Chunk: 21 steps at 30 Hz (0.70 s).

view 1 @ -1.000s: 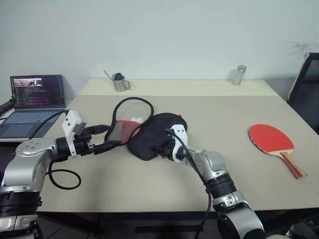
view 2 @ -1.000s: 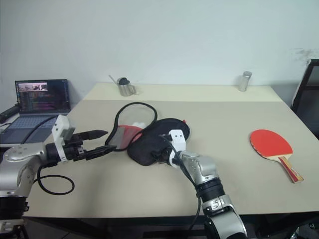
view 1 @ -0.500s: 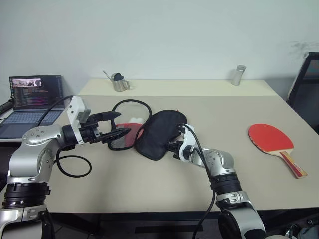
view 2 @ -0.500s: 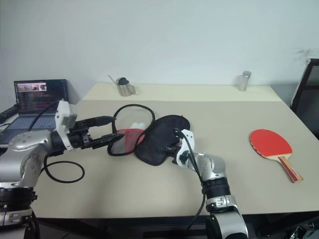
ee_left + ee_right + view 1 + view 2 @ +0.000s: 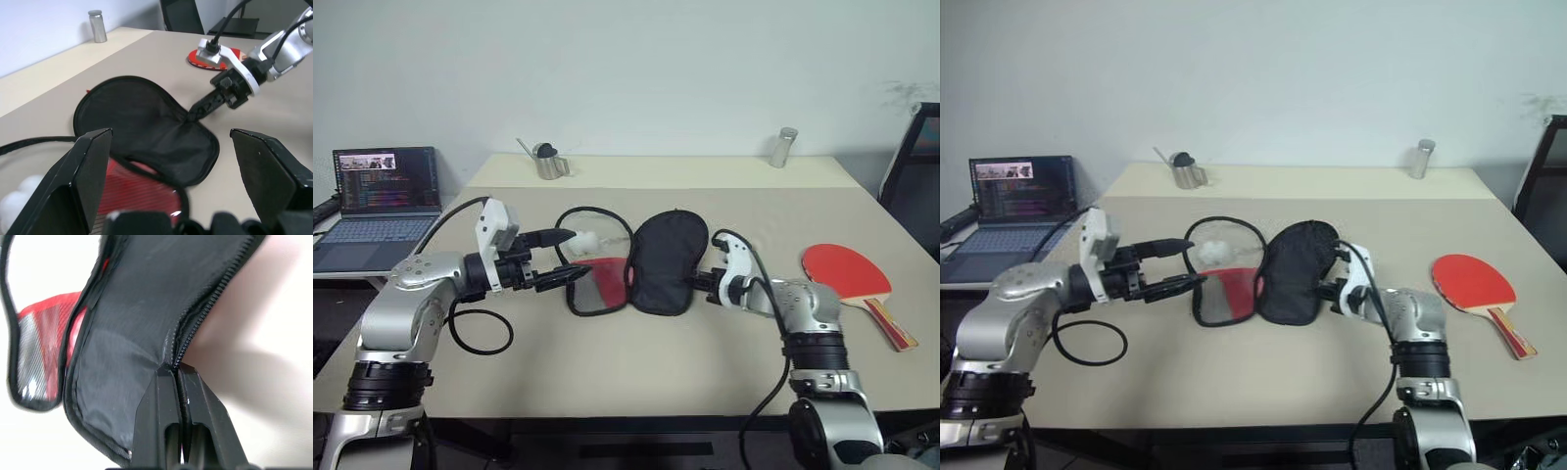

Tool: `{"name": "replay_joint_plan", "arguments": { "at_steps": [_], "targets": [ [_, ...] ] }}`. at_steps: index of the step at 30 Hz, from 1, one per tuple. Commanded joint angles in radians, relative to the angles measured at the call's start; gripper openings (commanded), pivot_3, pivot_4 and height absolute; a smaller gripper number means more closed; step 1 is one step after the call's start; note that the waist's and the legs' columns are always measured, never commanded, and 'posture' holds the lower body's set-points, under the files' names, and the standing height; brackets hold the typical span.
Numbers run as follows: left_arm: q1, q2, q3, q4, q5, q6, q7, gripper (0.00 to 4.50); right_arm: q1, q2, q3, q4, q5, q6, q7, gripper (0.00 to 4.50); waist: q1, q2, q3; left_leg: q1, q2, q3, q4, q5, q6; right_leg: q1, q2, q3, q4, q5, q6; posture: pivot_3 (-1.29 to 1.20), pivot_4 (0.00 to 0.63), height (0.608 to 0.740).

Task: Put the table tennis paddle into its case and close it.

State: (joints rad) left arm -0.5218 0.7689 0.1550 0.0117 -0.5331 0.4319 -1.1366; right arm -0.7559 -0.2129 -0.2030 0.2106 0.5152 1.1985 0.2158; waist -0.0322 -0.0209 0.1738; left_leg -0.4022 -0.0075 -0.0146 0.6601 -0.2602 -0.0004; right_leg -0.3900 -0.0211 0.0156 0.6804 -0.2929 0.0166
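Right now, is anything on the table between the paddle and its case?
Nothing loose lies between them. The right gripper, shut on the case edge, and its arm sit between the case and the paddle.

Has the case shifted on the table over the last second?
Yes. The case, pinched at its zip edge by the shut right gripper, has been dragged toward the table tennis paddle, which stayed put, and its black flap now lies closer to it.

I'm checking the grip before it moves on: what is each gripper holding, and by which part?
The right gripper is shut on the case, pinching its zippered edge. The left gripper is open and holds nothing.
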Motion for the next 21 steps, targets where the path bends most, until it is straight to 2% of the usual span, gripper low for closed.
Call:
{"name": "replay_joint_plan", "arguments": {
  "at_steps": [1, 10, 21],
  "targets": [
    [-0.035, -0.005, -0.005, -0.007, -0.006, -0.016, -0.012, 4.23, 0.005, -0.089, -0.002, -0.034, 0.004, 0.024, 0.056, 0.02, 0.001, 0.0, 0.0, 0.0, 0.0, 0.0, 0.0, 0.0, 0.0, 0.0, 0.0, 0.0, 0.0, 0.0, 0.0, 0.0, 0.15, 0.74],
    [-0.075, -0.024, -0.034, 0.009, 0.0, -0.02, -0.027, 4.23, 0.025, -0.225, 0.023, -0.012, -0.01, 0.036, 0.143, 0.02, 0.0, -0.001, 0.001, 0.0, 0.0, 0.0, 0.0, 0.0, 0.0, 0.0, 0.0, 0.0, 0.0, 0.0, 0.0, 0.0, 0.15, 0.74],
    [-0.131, -0.052, -0.068, 0.043, 0.016, -0.036, -0.041, 4.23, -0.044, -0.265, -0.01, 0.131, -0.049, -0.038, 0.157, 0.02, 0.001, -0.001, 0.002, 0.0, 0.0, 0.0, 0.0, 0.0, 0.0, 0.0, 0.0, 0.0, 0.0, 0.0, 0.0, 0.0, 0.15, 0.74]
  ]
}}
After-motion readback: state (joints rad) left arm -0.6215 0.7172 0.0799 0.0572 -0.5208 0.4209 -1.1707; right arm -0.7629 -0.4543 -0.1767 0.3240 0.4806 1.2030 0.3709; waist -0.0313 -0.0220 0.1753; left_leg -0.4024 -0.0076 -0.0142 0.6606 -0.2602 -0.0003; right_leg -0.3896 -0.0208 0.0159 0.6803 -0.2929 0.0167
